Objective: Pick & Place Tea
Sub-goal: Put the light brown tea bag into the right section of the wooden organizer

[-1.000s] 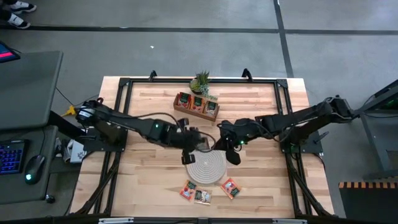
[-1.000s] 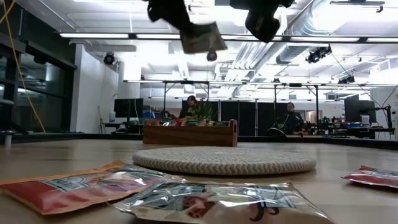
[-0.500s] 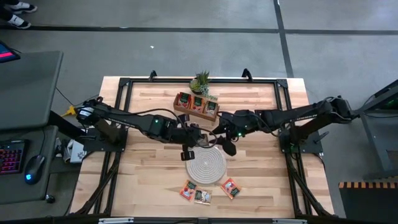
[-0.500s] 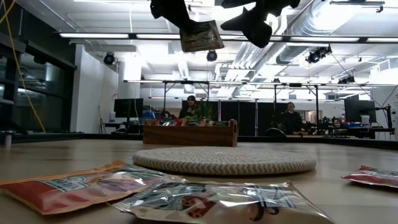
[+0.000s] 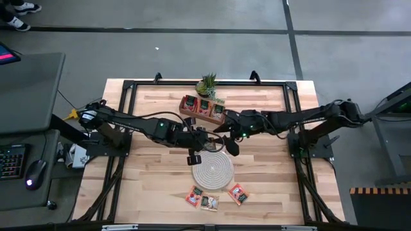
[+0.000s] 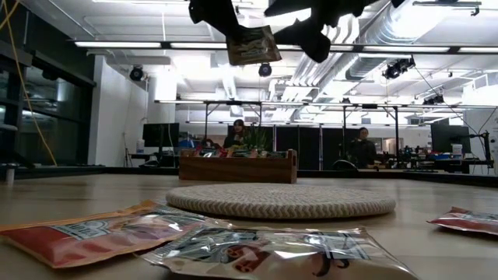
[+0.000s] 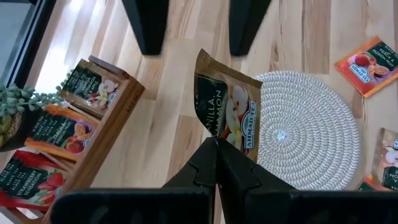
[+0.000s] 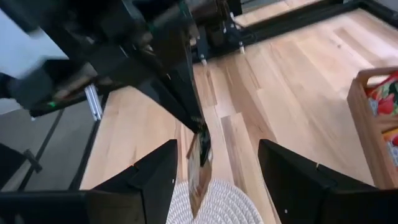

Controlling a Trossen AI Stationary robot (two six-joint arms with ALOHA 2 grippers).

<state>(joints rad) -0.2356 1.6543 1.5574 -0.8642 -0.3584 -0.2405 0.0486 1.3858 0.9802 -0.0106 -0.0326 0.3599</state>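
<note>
My left gripper (image 7: pixel 216 155) is shut on a brown tea sachet (image 7: pixel 227 106) and holds it in the air over the far edge of the round woven mat (image 5: pixel 213 171). My right gripper (image 8: pixel 217 149) is open, one finger on either side of the sachet's free end, apart from it. Three more tea sachets (image 5: pixel 209 200) lie flat on the table near the front edge. The wooden tray (image 5: pixel 202 108) at the back has several sachets standing in it. My left gripper pinches the sachet by its near edge (image 7: pixel 215 142) between its two fingers, which slant down from the table's left. The sachet juts out past the fingertips, tilted and lifted clear of the mat.
A small potted plant (image 5: pixel 207 84) stands behind the tray. Black frame rails (image 5: pixel 122 115) run along the table's sides. In the low view, people sit at desks in the room beyond the table.
My right gripper has opened and has gone toward the table's far-left, up to the sachet held by my left gripper. The sachet has stayed where it was.
</note>
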